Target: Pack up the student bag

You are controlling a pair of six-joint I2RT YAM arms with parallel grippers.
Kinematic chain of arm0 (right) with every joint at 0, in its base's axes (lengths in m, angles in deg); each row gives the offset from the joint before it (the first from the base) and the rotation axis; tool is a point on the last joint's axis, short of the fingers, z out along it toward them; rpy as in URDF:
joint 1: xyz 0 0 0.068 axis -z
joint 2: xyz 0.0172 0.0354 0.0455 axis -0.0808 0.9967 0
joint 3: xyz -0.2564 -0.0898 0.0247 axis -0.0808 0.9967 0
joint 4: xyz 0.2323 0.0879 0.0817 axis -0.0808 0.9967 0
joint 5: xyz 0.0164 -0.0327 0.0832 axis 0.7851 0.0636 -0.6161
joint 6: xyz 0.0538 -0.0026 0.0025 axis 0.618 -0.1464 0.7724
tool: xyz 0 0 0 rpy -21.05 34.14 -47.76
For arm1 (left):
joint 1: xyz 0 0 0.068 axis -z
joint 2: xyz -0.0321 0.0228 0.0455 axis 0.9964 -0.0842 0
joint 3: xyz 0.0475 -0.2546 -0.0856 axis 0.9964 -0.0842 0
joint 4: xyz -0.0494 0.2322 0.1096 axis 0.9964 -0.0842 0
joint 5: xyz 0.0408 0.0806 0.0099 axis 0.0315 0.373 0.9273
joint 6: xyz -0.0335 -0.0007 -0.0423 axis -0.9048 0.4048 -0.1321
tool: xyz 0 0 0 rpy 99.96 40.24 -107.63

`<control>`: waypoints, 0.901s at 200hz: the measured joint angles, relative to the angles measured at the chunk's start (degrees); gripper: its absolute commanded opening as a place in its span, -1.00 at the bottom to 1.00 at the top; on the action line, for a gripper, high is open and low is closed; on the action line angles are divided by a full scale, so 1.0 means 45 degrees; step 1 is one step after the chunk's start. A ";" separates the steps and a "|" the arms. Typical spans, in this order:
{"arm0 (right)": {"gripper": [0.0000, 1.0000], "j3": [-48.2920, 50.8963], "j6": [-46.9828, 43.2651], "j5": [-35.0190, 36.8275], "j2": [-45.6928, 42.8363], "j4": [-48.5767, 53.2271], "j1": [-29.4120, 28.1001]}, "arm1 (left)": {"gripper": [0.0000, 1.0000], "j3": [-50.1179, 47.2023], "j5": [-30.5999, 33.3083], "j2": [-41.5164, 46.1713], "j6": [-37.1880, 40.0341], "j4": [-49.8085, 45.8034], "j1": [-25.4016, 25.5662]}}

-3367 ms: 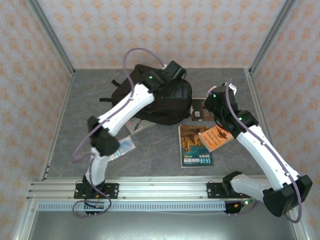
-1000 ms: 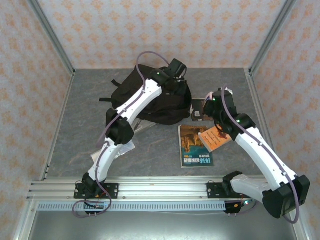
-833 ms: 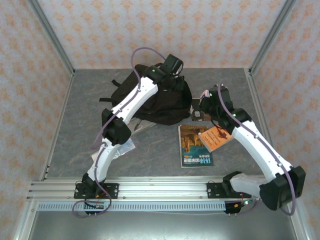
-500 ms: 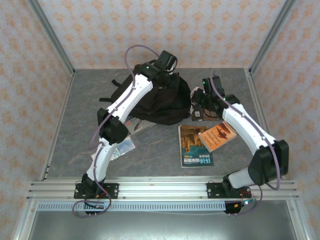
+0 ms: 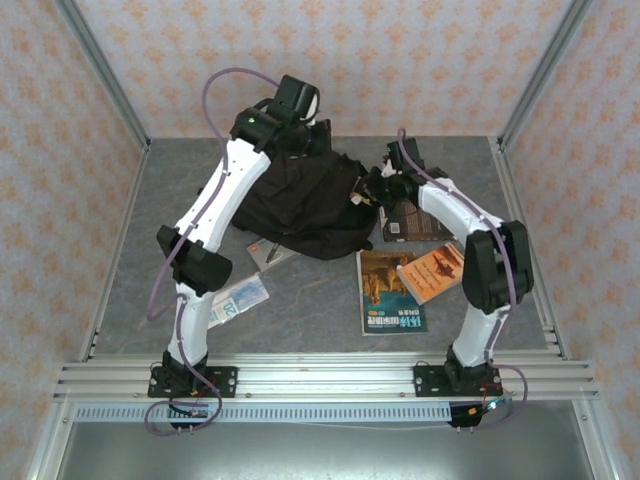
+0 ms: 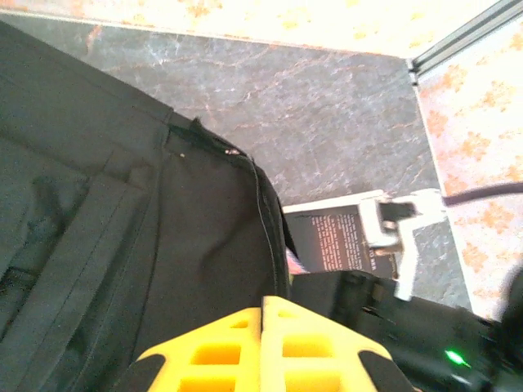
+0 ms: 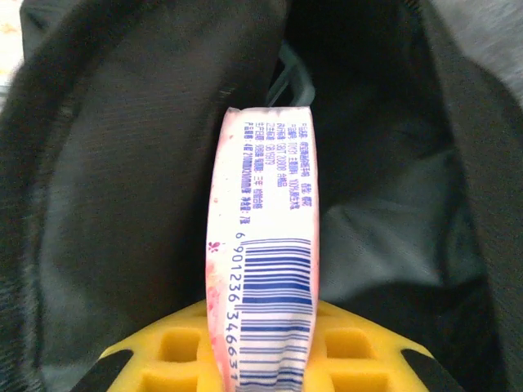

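At the left of the surface [image 5: 165, 215], a small pale packet [image 5: 240, 298] is seen lying flat near the left arm, close to another loose item. Behind it, the student bag [image 5: 300, 205] is slumped at the middle rear of the surface, with its mouth turned toward the right. The left end effector [image 6: 263, 314] is closed at the bag's upper edge. In the left wrist view a seam of black fabric runs straight into the meeting line of its yellow fingers [image 6: 221, 351], so the rim of the opening is judged to be pinched and held up.

Further right, the right end effector [image 7: 261, 343] is closed on a thin white-and-pink barcoded pack [image 7: 265, 204], held edge-on. This pack is already within the dark mouth of the bag, with black fabric on both sides of it. At the far right, a dark book [image 5: 412, 222], a brown-covered book [image 5: 388, 295] and an orange book [image 5: 436, 270] are left lying on the surface just beside the bag.

The step in hand is judged to be the insertion of the pack. A deeper push and a release inside are called for next, with the opening kept raised by the left arm.
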State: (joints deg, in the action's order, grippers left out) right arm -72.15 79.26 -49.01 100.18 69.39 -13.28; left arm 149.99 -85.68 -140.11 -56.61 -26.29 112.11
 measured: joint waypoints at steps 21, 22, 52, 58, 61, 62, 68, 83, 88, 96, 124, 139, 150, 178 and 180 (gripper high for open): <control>-0.71 -0.0359 0.0452 -0.0476 0.0743 -0.0316 -0.0243 | -1.00 0.0000 -0.0010 0.0340 0.0000 0.0005 -0.0073; -0.71 -0.0369 0.0481 -0.0491 0.0772 -0.0321 -0.0257 | -1.00 0.0000 -0.0010 0.0345 0.0000 0.0005 -0.0078; -0.71 -0.0505 0.1302 -0.0792 0.1379 -0.0952 -0.0772 | -0.47 -0.0253 0.0000 0.0447 0.0015 -0.0019 -0.0107; -0.71 -0.0505 0.1486 -0.0840 0.1443 -0.1127 -0.0845 | -0.15 -0.0457 0.0078 0.0447 0.0107 -0.0039 -0.0107; -0.71 -0.0505 0.1540 -0.0860 0.1457 -0.1205 -0.0874 | -0.06 -0.0583 0.0087 0.0447 0.0151 -0.0049 -0.0107; -0.71 -0.0505 0.1588 -0.0860 0.1467 -0.1224 -0.0889 | -0.04 -0.0665 0.0092 0.0452 0.0170 -0.0044 -0.0107; -0.71 -0.0505 0.1705 -0.0869 0.1491 -0.1326 -0.0937 | 0.13 -0.1030 0.0102 0.0495 0.0248 -0.0044 -0.0107; -0.71 -0.0505 0.1914 -0.0869 0.1491 -0.1477 -0.0991 | 0.29 -0.2035 0.0019 0.0525 0.0423 -0.0053 -0.0092; -0.71 -0.0505 0.1957 -0.0865 0.1491 -0.1540 -0.0991 | 0.31 -0.2370 -0.0005 0.0520 0.0554 -0.0083 -0.0083; -0.71 -0.0505 0.2050 -0.0865 0.1491 -0.1603 -0.0991 | 0.33 -0.2773 -0.0063 0.0481 0.0670 -0.0136 -0.0068; -0.71 -0.0505 0.2152 -0.0865 0.1506 -0.1671 -0.0996 | 0.35 -0.3410 -0.0233 0.0432 0.1161 -0.0228 0.0223; -0.71 -0.0505 0.2152 -0.0865 0.1540 -0.1705 -0.1015 | 0.35 -0.3424 -0.0238 0.0432 0.1326 -0.0228 0.0476; -0.71 -0.0505 0.2147 -0.0865 0.1564 -0.1705 -0.1015 | 0.35 -0.3424 -0.0253 0.0432 0.1394 -0.0223 0.0627; -0.71 -0.0505 0.2147 -0.0865 0.1627 -0.1705 -0.1015 | 0.35 -0.3803 -0.0282 0.0578 0.1511 -0.0049 0.0714; -0.71 -0.0505 0.2147 -0.0865 0.1632 -0.1705 -0.1015 | 0.35 -0.3871 -0.0282 0.0607 0.1530 -0.0034 0.0709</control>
State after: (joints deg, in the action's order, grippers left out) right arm -74.42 88.92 -52.90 107.52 61.72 -17.85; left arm 132.57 -86.94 -137.38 -49.72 -26.44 115.30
